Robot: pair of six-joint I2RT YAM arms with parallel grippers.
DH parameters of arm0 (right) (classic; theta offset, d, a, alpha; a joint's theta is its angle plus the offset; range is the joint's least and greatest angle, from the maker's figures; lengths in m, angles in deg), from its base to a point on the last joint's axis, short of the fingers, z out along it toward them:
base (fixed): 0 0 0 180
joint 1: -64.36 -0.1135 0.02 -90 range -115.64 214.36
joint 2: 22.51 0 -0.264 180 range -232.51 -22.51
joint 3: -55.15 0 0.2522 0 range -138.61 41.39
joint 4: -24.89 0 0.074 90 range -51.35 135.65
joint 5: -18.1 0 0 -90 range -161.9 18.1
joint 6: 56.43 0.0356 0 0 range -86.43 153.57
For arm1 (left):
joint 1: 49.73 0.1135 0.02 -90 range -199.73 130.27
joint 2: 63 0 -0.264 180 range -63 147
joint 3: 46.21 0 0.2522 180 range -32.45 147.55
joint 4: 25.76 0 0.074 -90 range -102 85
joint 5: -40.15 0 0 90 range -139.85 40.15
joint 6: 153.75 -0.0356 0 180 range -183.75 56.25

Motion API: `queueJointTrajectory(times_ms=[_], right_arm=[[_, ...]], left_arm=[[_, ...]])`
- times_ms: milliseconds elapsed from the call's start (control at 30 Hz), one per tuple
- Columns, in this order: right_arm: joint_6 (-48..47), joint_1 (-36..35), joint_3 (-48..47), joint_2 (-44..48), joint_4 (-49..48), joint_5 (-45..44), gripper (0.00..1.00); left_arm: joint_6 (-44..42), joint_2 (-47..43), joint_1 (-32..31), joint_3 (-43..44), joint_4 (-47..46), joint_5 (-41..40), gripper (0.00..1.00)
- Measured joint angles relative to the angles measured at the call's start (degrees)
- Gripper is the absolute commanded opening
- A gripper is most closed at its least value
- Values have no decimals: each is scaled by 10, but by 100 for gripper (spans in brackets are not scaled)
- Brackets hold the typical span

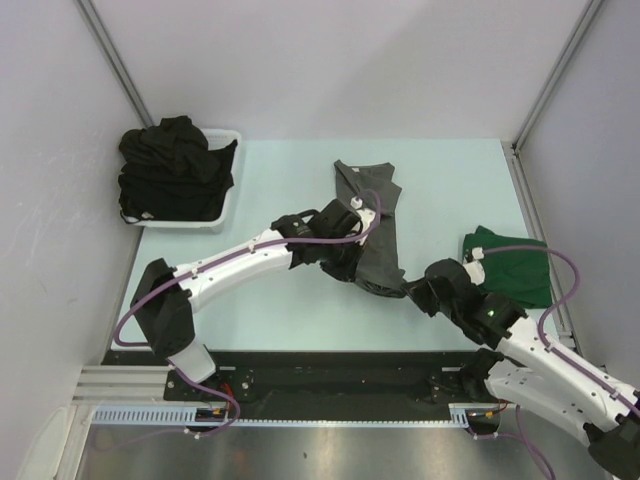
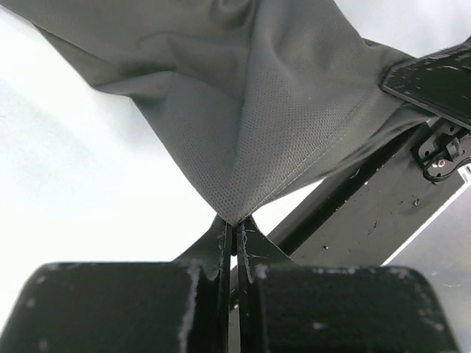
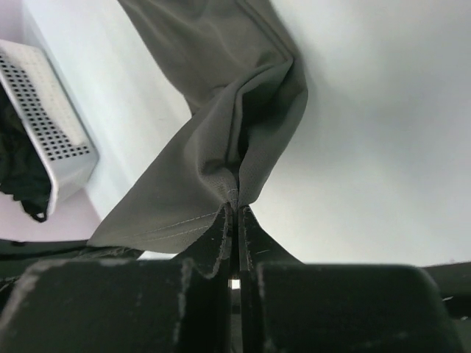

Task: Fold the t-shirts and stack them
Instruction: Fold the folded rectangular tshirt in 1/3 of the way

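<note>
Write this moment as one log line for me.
left hand: shut on grey t-shirt | right hand: shut on grey t-shirt | green t-shirt: lying far right | black t-shirts: in basket

Grey shirt (image 1: 385,255) partly hidden under left arm (image 1: 240,262) at centre, black shirts (image 1: 170,165) in basket (image 1: 228,205) too tangled to count, right arm (image 1: 560,375) cut off at lower right edge

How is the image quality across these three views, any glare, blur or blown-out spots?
Top external: evenly lit and sharp, though the black t-shirts lose detail in the white basket. Left wrist: grey t-shirt weave crisp, table washed out nearly white. Right wrist: fabric sharp at the right gripper, table bright.
</note>
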Motion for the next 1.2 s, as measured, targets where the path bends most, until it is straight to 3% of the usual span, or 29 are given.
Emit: queueJointTrajectory(times_ms=[600, 1200], right_arm=[[-252, 120, -123, -212, -94, 88, 0], [-360, 219, -196, -373, -184, 178, 0]], left_arm=[[-1, 3, 44, 1, -37, -24, 0], [-26, 109, 101, 68, -62, -32, 0]])
